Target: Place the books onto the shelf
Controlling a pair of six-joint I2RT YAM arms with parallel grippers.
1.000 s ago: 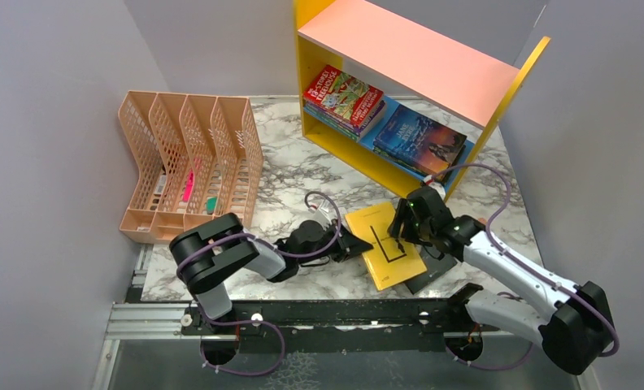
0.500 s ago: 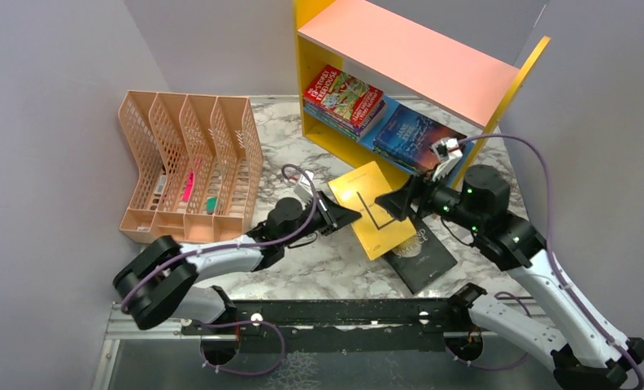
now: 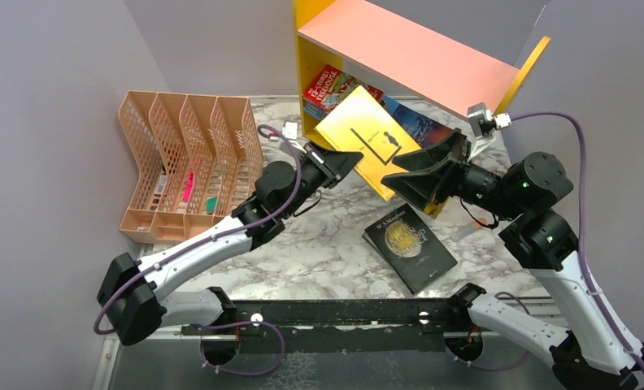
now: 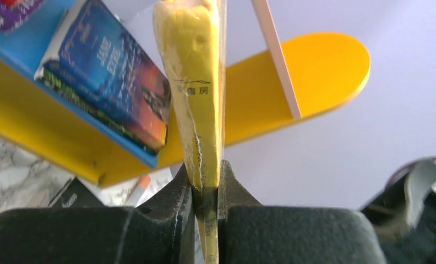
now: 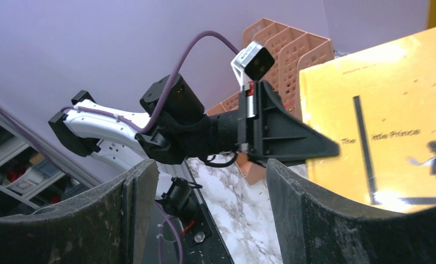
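Precariously, we carry the yellow book [image 3: 366, 138] by one edge, in the air just in front of the shelf [image 3: 306, 81].
Our left fingers [image 4: 174, 206] are pressed together on the book's edge, a narrow pinch, so we judge it could pivot or slide out as it tilts toward the opening. Its raised corner sits close under the pink top board [image 3: 408, 57] and could catch there, or shove Jane Eyre [image 4: 105, 82] and the Treehouse books [image 3: 327, 88] on the blue lower board [image 4: 23, 41]. Our right fingers [image 5: 315, 214] are spread wide and hold nothing. They hover at the book's lower corner, and we cannot tell if they touch it. The two arms are close enough to collide. The black book [image 3: 408, 248] lies on the surface [image 3: 319, 244].
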